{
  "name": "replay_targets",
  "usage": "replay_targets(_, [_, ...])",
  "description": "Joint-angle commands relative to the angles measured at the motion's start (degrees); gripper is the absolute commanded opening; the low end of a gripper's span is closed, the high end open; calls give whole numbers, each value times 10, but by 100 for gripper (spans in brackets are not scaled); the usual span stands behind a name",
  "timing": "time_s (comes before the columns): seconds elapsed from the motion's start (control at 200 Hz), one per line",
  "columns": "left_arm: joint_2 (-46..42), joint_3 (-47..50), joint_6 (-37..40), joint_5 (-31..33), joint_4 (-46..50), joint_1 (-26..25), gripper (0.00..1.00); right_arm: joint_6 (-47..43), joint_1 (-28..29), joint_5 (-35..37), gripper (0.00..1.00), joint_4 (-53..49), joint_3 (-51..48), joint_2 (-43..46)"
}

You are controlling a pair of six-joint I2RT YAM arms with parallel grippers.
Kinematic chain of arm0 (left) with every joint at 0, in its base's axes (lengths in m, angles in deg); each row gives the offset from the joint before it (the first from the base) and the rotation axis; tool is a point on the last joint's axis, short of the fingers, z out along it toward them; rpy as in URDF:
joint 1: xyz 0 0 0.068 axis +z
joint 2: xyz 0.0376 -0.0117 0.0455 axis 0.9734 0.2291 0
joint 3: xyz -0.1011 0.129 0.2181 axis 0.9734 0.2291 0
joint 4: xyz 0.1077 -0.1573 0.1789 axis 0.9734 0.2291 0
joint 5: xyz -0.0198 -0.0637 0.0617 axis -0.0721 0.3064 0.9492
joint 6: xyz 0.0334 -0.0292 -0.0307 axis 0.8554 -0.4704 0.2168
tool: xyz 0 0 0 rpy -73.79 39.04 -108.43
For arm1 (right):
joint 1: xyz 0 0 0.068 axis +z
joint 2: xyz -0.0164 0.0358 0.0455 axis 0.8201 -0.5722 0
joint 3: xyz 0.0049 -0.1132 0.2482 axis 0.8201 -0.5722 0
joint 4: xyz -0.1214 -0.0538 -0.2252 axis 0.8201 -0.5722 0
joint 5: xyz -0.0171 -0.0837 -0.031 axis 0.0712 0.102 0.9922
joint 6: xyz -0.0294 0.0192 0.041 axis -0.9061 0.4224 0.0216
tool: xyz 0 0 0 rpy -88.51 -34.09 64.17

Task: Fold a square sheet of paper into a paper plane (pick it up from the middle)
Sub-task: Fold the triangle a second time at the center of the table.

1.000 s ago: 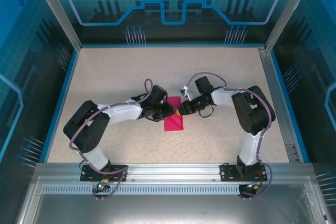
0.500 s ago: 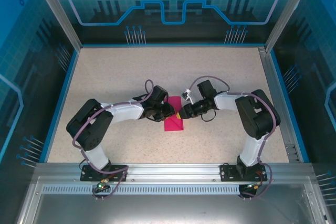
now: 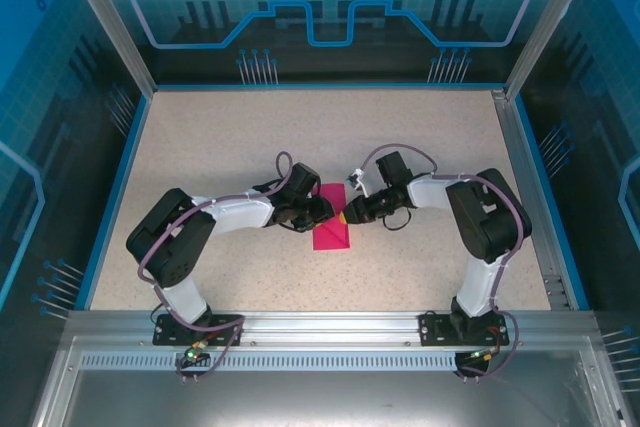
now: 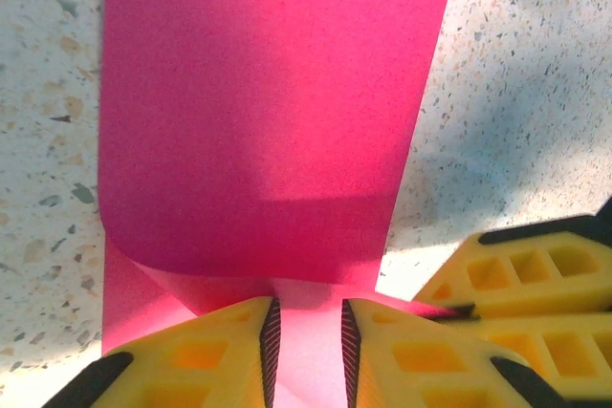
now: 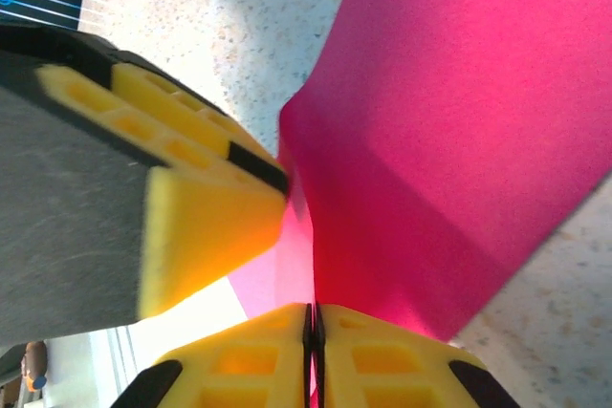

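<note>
2 robot arms meet over the paper plane (image 3: pixel 331 234), a magenta-pink sheet lying near the middle of a speckled bench (image 3: pixel 230 137), just in front of both bases. From above, the paper reads as a narrow upright strip. The left gripper (image 3: pixel 326 211) reaches in over its upper left edge and the right gripper (image 3: pixel 346 215) over its upper right edge, their yellow tips almost touching.

In the left wrist view, the paper (image 4: pixel 258 121) stretches away from the camera across the bench, and its near end curls up and over in a rounded fold. The left arm's 2 yellow fingers (image 4: pixel 201 360) stand a narrow gap apart, with pale pink paper showing in the gap. Whether they pinch it cannot be told. A finger (image 4: pixel 526 274) of the right arm sits just beside them.

In the right wrist view, the right arm's fingers (image 5: pixel 382 360) are pressed together, clamped on a thin raised edge of the sheet. A pink flap (image 5: pixel 459 140) rises from that grip and slants away to the upper right. One yellow left-arm finger (image 5: pixel 206 207) points in from the left, its tip against the paper's fold.
</note>
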Motion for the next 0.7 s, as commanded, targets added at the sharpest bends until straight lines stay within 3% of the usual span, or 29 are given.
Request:
replay_targets(0.0, [-28,0,13,4,5,-4,30,-21,-13,8,11,-27,19,-20])
replay_targets(0.695, [-32,3,26,-3,13,-8,29,-63,-13,12,13,-84,61,-46])
